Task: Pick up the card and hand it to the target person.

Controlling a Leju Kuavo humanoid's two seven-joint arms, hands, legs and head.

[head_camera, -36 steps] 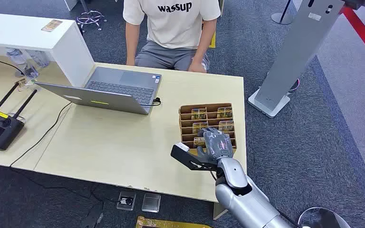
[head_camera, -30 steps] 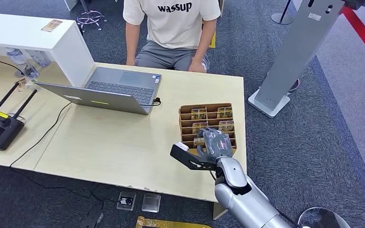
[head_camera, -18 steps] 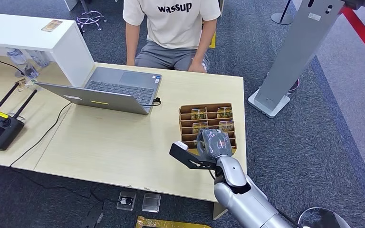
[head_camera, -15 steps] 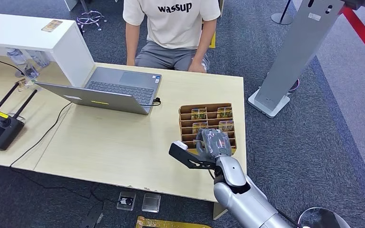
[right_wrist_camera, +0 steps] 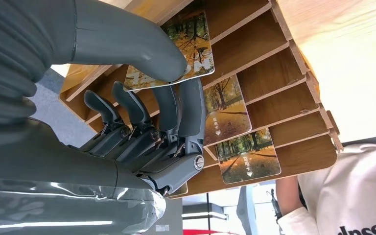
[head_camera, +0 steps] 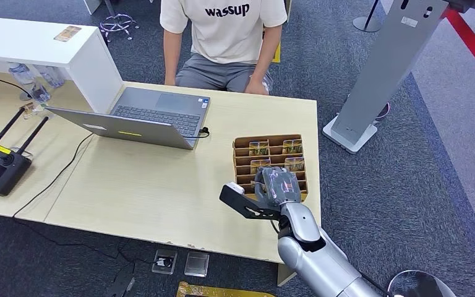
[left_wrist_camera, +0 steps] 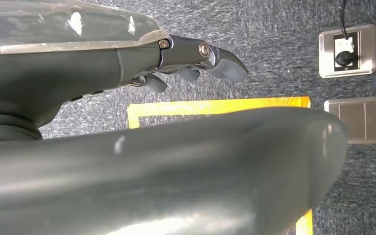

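Right wrist view puts the right robot hand at the near end of the wooden card rack, with its thumb pressed on the face of the nearest card and its darker fingers reaching in behind that card. It looks like a pinch on the card, though the back of the card is hidden, so I cannot be sure the grip is firm. The card leans in its slot in the rack, not lifted clear.

So the task is at the pick-up step: the reach is made and the fingers are on the card, but drawing it out, carrying it across and handing it over are all left to do. The person who is likely to receive it sits at the far side of the tabletop, well apart from the rack.

The head view gives the layout that the wrist camera cannot: the rack near the tabletop's right edge, an open laptop to the left of the rack, and the right robot hand covering the rack's near rows. It hides the card and the fingers under the hand's back. The right wrist view supplies exactly that contact, and two more cards in the slots beyond.

The left wrist view shows the left robot hand hanging over carpet, fingers loosely curled and holding nothing.
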